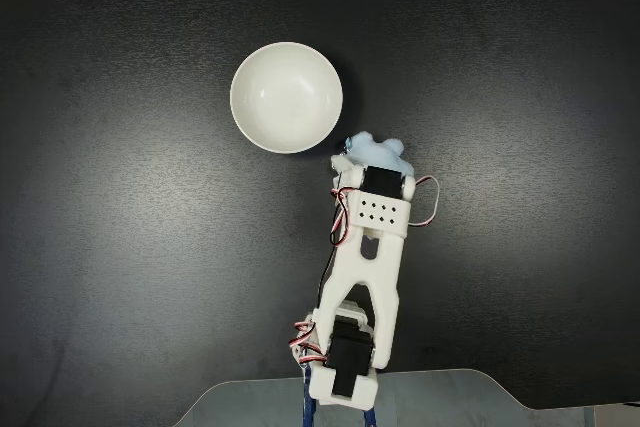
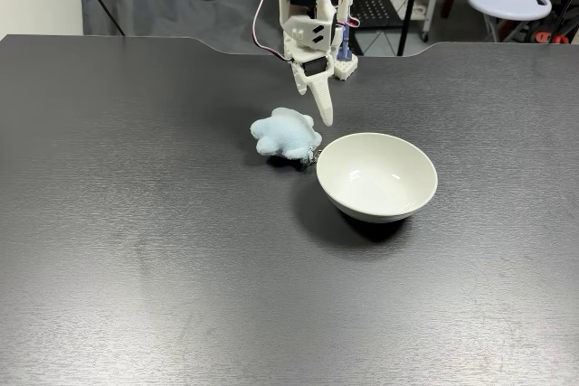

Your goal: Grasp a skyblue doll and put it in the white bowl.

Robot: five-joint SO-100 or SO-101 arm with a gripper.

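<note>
End effector [image 2: 317,113], opening unclear, above one skyblue doll [image 2: 285,134] beside one white bowl [image 2: 377,175].

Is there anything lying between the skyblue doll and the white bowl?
Only the doll's small metal clasp, in a fixed view: it reaches from the skyblue doll toward the white bowl rim. No other object lies there.

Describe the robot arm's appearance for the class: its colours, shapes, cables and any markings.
The arm is white printed plastic with black servo blocks set into it. In a fixed view, one wrist plate carries two rows of small holes. Thin red, white and dark wires loop along its side. The hand ends in a long, tapering white finger. No lettering is readable.
</note>
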